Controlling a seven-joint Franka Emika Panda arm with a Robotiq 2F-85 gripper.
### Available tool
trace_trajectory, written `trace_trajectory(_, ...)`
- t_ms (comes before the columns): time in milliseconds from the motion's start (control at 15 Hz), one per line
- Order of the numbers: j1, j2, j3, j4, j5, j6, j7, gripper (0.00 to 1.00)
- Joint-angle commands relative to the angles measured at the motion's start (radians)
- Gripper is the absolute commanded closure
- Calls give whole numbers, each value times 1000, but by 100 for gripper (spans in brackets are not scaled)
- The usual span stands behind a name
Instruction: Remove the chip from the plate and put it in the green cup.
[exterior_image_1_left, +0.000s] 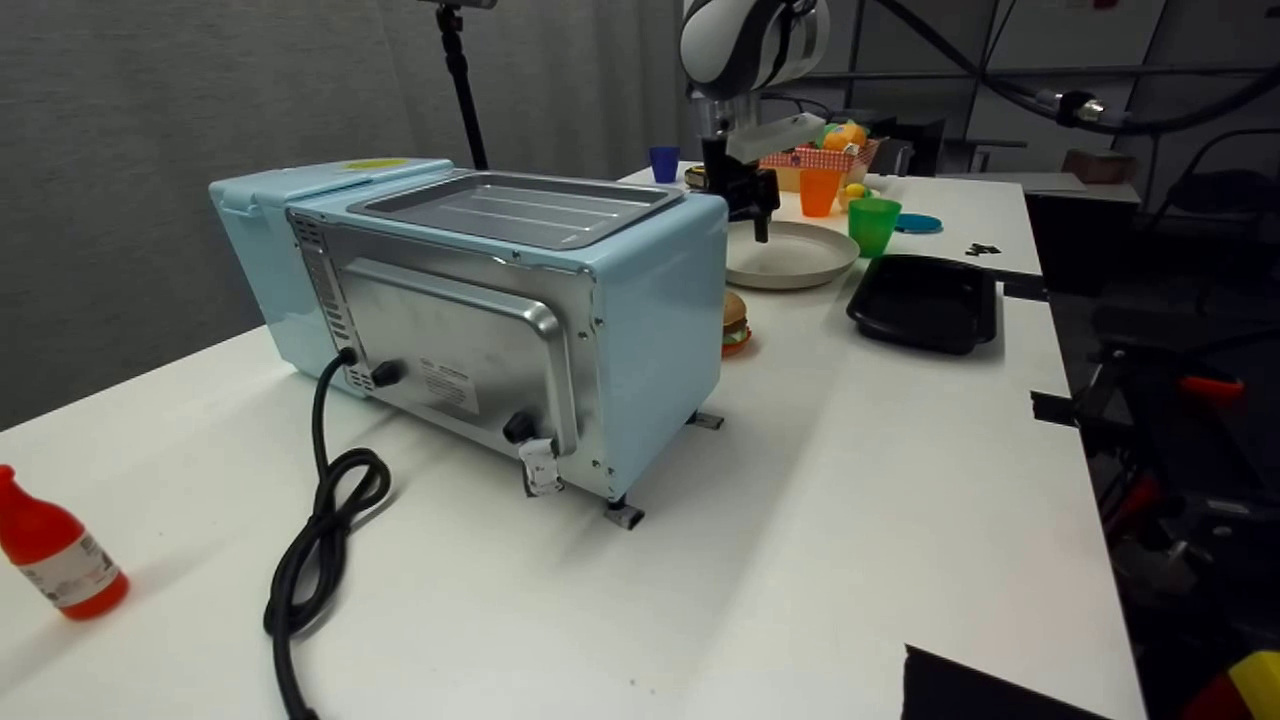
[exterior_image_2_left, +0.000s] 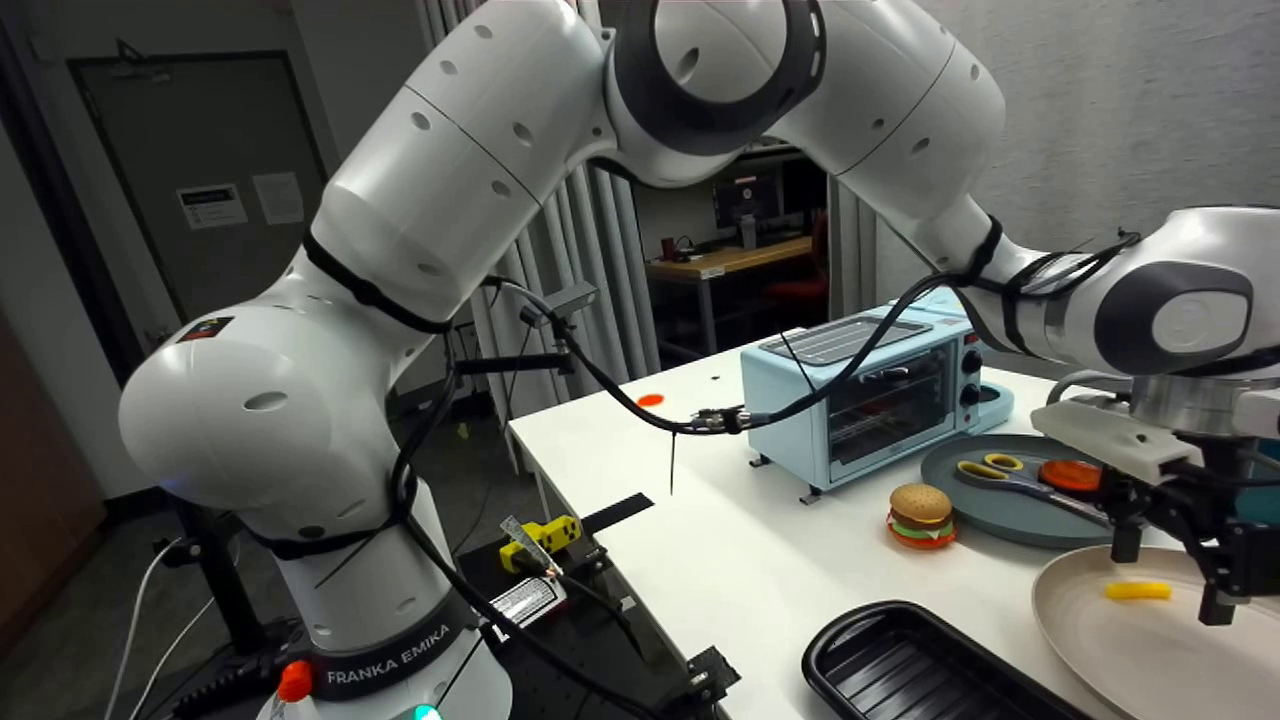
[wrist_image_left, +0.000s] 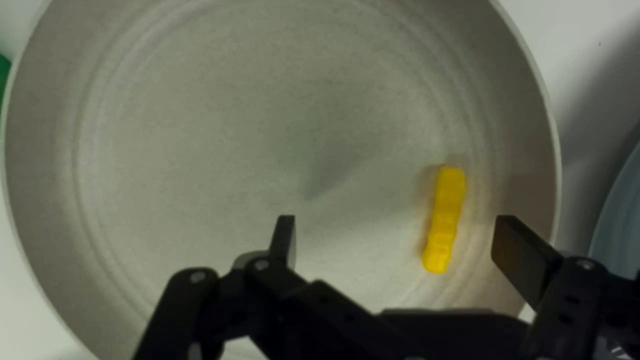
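The chip is a yellow stick (wrist_image_left: 444, 220) lying on the whitish plate (wrist_image_left: 200, 125), towards its right side in the wrist view. In an exterior view the chip (exterior_image_2_left: 1138, 591) lies on the plate (exterior_image_2_left: 1130, 655) below my gripper (exterior_image_2_left: 1170, 577). The plate (exterior_image_1_left: 800, 272) also shows in an exterior view, but the chip does not. In the wrist view my gripper (wrist_image_left: 395, 220) is open and empty above the plate, its fingers on both sides of the chip, which is nearer the right finger. The green cup (exterior_image_1_left: 872, 228) stands upright beside the plate; a sliver (wrist_image_left: 3, 75) shows at the wrist view's left edge.
A black tray (exterior_image_1_left: 925, 300) lies near the plate. A toy burger (exterior_image_2_left: 920, 515) and a grey-green plate (exterior_image_2_left: 955, 505) with scissors (exterior_image_2_left: 1010, 480) lie beside it. A blue toaster oven (exterior_image_1_left: 655, 300) stands close by. An orange cup (exterior_image_1_left: 818, 190) and basket (exterior_image_1_left: 790, 178) stand behind.
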Motion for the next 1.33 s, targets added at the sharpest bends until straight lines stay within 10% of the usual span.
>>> trace_trajectory(0,-14,37,11,47,16,16,4,0)
trace_trajectory(667,-23,55,11,38,32,19,5,3)
trace_trajectory(733,-25,55,11,38,33,19,4,26)
trace_trajectory(867,-27,56,10,39,33,19,3,29)
trace_trajectory(1267,-31,56,13,46,31,16,-7,75)
